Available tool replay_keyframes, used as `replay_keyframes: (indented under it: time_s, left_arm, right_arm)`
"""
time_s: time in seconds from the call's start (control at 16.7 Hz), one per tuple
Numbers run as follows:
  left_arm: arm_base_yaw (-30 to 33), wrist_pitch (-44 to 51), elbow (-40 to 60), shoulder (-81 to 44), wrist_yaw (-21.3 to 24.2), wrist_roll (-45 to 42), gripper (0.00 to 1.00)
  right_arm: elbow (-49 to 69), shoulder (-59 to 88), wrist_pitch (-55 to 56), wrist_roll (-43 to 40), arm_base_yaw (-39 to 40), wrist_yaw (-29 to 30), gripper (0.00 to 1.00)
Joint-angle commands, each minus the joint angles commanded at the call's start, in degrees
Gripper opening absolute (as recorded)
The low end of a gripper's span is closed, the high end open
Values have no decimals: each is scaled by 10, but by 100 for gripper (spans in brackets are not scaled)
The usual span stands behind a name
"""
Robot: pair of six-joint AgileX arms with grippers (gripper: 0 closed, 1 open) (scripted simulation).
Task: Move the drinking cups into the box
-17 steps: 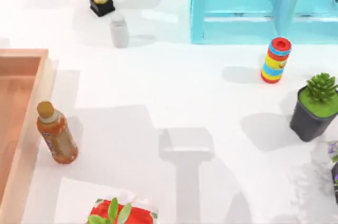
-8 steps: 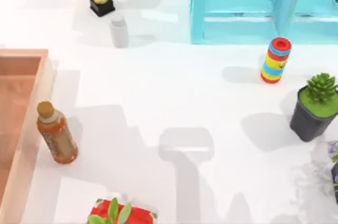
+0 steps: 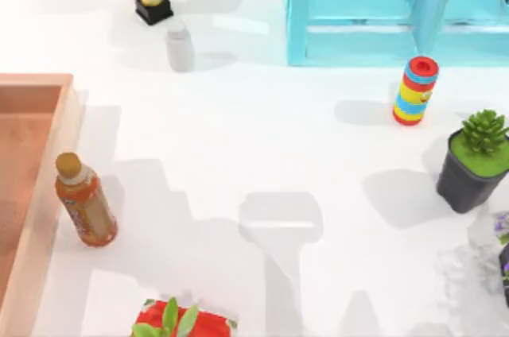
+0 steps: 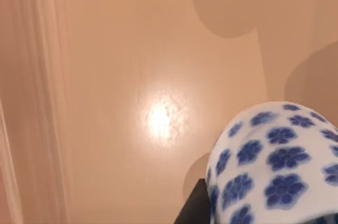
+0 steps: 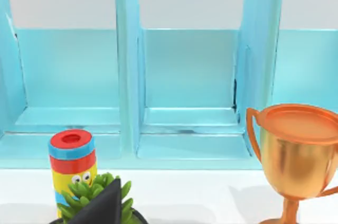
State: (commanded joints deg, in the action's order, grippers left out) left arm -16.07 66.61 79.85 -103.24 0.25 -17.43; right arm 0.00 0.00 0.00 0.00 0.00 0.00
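The white floral cup (image 4: 274, 166) sits big in the lower right of the left wrist view. It hangs over the glossy orange-brown floor of the box (image 4: 132, 76), so it's above the box rather than out on the table. The left gripper (image 4: 196, 209) shows as a dark finger pressed against the cup's side at the bottom edge, and we read that as clenched on the cup, not let go. In the top view the box is the wooden rim at the left edge, and over the last second the big stepped shadow in the lower middle has slid further left toward it. None of the objects have budged: the tea bottle (image 3: 83, 202) just beside the rim, the striped cylinder (image 3: 415, 91) and the succulent pot (image 3: 475, 160) at right. Our guess is the arm is carrying the cup deeper over the box, so lowering and letting go comes next. The right gripper (image 5: 103, 205) faces the turquoise cabinet (image 5: 190, 76) and a trophy (image 5: 296, 155), idle, and we can't tell if it's open or closed.
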Motion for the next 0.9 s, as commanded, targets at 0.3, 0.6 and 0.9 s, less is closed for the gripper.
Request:
replay_keyframes:
  time_s: [0.3,0.6,0.9]
  left_arm:
    - [0,0,0,0,0,0,38]
    - [0,0,0,0,0,0,75]
    - [0,0,0,0,0,0,100]
  right_arm:
    - [0,0,0,0,0,0,100]
    - [0,0,0,0,0,0,100]
    - [0,0,0,0,0,0,100]
